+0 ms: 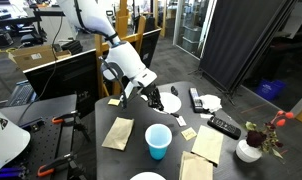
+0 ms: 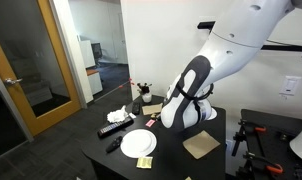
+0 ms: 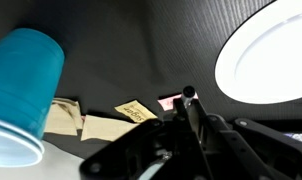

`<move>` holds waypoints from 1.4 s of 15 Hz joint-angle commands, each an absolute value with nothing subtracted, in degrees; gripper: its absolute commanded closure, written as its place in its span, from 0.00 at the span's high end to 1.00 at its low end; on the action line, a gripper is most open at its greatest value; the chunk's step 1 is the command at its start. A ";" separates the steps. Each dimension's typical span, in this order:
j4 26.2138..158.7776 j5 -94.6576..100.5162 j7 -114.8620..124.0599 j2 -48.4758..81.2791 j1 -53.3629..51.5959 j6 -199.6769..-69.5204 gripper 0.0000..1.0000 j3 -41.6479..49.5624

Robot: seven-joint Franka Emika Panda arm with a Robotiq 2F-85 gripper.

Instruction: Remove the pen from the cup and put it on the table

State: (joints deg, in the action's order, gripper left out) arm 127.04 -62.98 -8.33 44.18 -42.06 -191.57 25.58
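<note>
Your gripper (image 3: 191,128) is closed on the pen (image 3: 190,105). In the wrist view the pen is a thin dark stick that pokes out from between the jaws. It is out of the cup (image 1: 159,141) and in your grip, low over the dark table (image 1: 141,122). You cannot tell from these pictures if its tip touches the top. In an exterior view the gripper (image 1: 153,99) hangs just beside a white plate (image 1: 170,102), and the blue cup stands upright nearer the front edge, apart from the gripper. In the wrist view the cup (image 3: 21,90) is on the left and the plate (image 3: 266,55) is on the right, with the pen between them. A yellow sugar packet (image 3: 136,110) and tan napkins (image 3: 76,120) lie on the table near the pen.
</note>
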 commanded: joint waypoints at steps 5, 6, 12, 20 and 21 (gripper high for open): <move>124.81 -63.55 -3.24 48.22 -48.23 -182.98 0.50 32.80; 124.83 -63.33 -2.98 48.11 -48.53 -182.23 0.58 33.16; 127.69 -60.90 -5.07 42.92 -51.49 -177.20 0.99 36.39; 130.73 -45.14 -5.34 32.25 -59.71 -156.03 1.00 50.71; 131.34 -37.08 -1.84 28.42 -56.68 -155.76 1.00 48.82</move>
State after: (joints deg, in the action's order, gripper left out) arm 128.23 -48.39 -4.49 37.20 -57.44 -160.17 47.40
